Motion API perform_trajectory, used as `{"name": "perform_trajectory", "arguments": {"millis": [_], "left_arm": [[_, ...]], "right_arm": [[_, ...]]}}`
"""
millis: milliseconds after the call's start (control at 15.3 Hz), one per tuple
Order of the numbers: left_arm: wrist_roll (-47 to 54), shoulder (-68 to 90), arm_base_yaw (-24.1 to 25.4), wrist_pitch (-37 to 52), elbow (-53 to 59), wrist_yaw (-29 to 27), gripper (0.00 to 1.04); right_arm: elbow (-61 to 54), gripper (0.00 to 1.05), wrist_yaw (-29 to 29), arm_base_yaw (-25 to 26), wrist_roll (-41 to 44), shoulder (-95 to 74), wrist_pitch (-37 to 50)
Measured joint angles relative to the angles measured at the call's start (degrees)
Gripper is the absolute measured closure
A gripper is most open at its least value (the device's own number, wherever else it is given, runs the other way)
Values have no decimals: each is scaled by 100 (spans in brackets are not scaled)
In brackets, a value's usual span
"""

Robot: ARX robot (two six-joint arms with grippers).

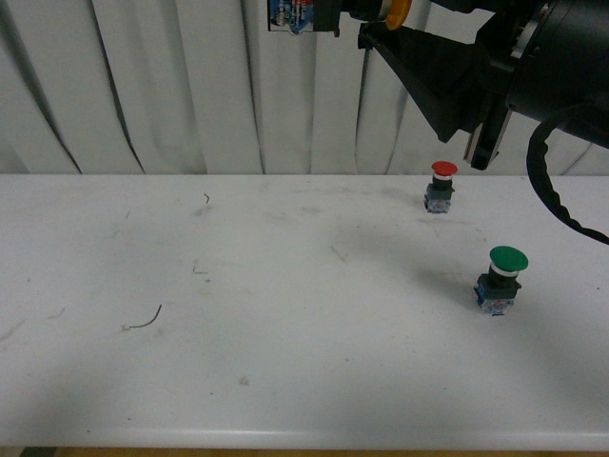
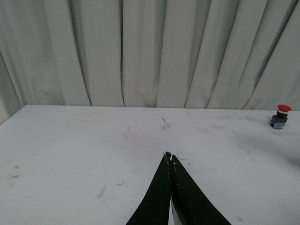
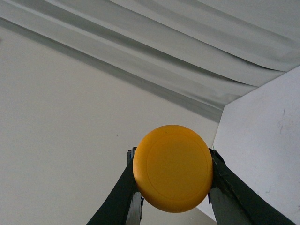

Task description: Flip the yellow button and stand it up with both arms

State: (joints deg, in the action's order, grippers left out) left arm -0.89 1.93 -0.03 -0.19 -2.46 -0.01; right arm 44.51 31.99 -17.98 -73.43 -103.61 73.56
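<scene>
Clamping yellow button (image 3: 172, 168) aloft in right pincer (image 3: 172, 155), left pincer (image 2: 169, 157) closed

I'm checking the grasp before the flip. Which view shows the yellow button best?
The right wrist view: the yellow button shows its full cap, gripped by the right hand. The front view catches only its edge at the top border. The left wrist view doesn't show it.

Two buttons stand well apart on the right half of the table (image 1: 285, 333): the far button (image 1: 442, 187) near the back edge, the near button (image 1: 501, 281) before it and further right. A curtain (image 1: 190, 86) hangs behind the table. High above the far button, the right gripper (image 1: 371, 36) clamps the raised button (image 3: 172, 168) between its fingers, while the left gripper (image 2: 169, 157) hangs over the table, well apart from the far button.
</scene>
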Motion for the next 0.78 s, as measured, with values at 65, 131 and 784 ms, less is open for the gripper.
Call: {"name": "perform_trajectory", "arguments": {"millis": [65,131,784], "left_arm": [[0,-109,0,26,118,0,103],[2,-140,0,-63,195,-11,103],[2,-144,0,-2,195,0,44]], "right_arm": [[0,70,2,-2,0,0,0],[0,70,-2,-2,-2,0,-20],[179,70,-839,262,2140,293,-199]]}}
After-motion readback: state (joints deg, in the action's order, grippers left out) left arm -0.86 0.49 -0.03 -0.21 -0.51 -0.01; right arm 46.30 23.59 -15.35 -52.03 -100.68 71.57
